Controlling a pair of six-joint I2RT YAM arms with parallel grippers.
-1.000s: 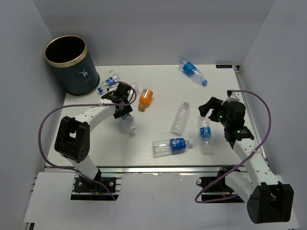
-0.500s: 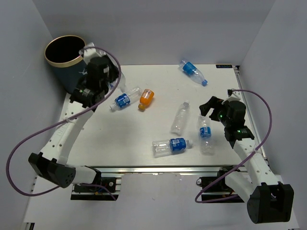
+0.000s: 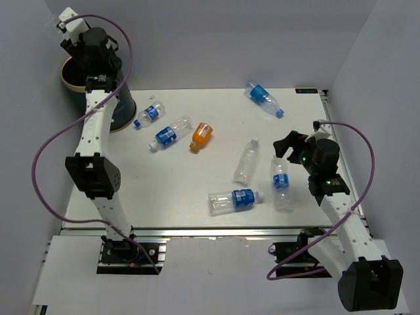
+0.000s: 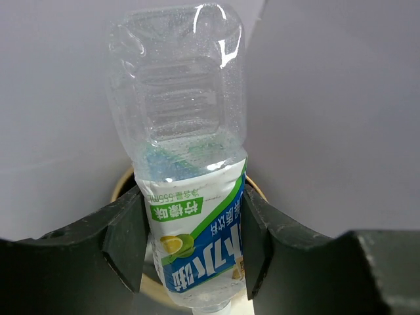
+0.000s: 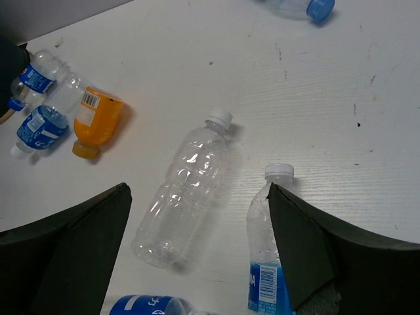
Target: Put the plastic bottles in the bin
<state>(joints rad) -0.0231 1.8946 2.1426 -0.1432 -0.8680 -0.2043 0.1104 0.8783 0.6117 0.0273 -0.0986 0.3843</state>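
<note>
At three o'clock the right jaws are hanging spread wide over seven plastic bottles lying about the tabletop. At eleven o'clock the left jaws are pinching the green-labelled bottle above the bin, not yet released.

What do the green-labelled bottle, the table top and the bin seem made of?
Green-labelled bottle: thin clear plastic, glossy; see-through, ribbed, with bright highlights.
Table top: white, matt, perhaps painted wood or laminate; fine streaky grain, small scuffs.
Bin: smooth dark wall, tan rim; metal or plastic, cannot tell.
</note>
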